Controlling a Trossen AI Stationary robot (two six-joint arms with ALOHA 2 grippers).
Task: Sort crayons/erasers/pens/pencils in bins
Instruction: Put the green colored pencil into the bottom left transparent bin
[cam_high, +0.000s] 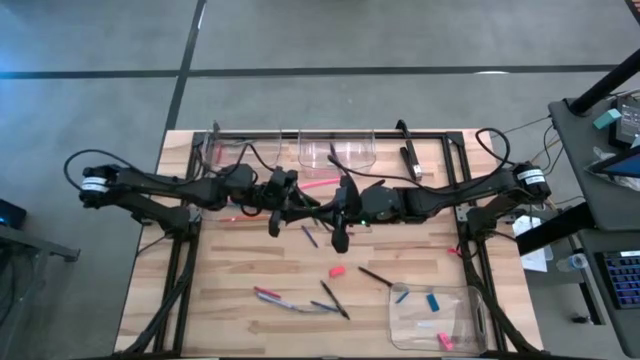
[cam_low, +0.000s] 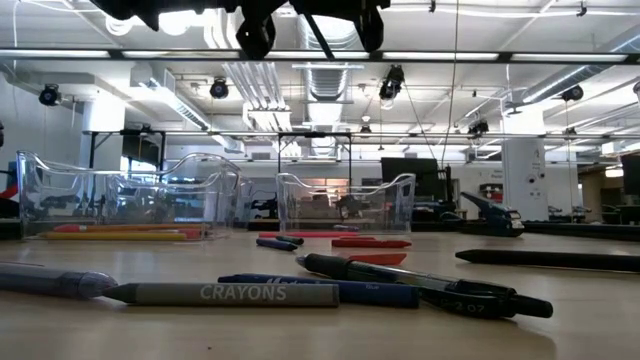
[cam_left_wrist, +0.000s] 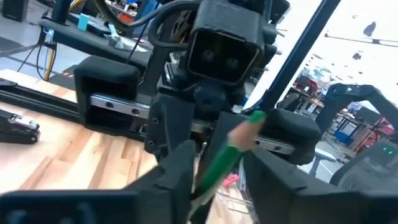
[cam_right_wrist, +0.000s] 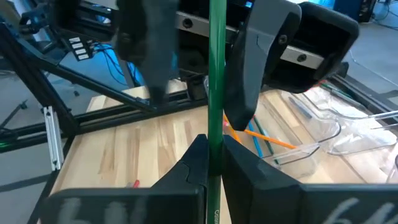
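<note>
A green pencil (cam_right_wrist: 216, 74) hangs above the middle of the table, with my right gripper (cam_right_wrist: 214, 148) shut on it. It sticks out past those fingers toward my left gripper (cam_left_wrist: 219, 160), which faces the right one (cam_high: 338, 205) at the same height. My left gripper (cam_high: 285, 200) is open, with one finger on each side of the pencil (cam_left_wrist: 233, 146). Clear bins stand at the far edge (cam_high: 337, 150) and the near right (cam_high: 440, 318). Pens (cam_high: 335, 300) and a pink eraser (cam_high: 337, 270) lie on the wood. My right gripper pinches the green pencil's shaft (cam_right_wrist: 216, 134) between its two fingers, which come level from the table's right. The pencil is lifted clear of the table. My left gripper: one finger (cam_right_wrist: 245, 74) stands close against the pencil; I cannot tell whether it touches.
The far left bin (cam_low: 125, 215) holds orange and red sticks. The near right bin holds blue (cam_high: 432, 301) and pink (cam_high: 444, 341) erasers. A grey crayon (cam_low: 225, 293) and pens (cam_low: 430, 282) lie near the front. A black stapler (cam_high: 410, 160) sits at the far right.
</note>
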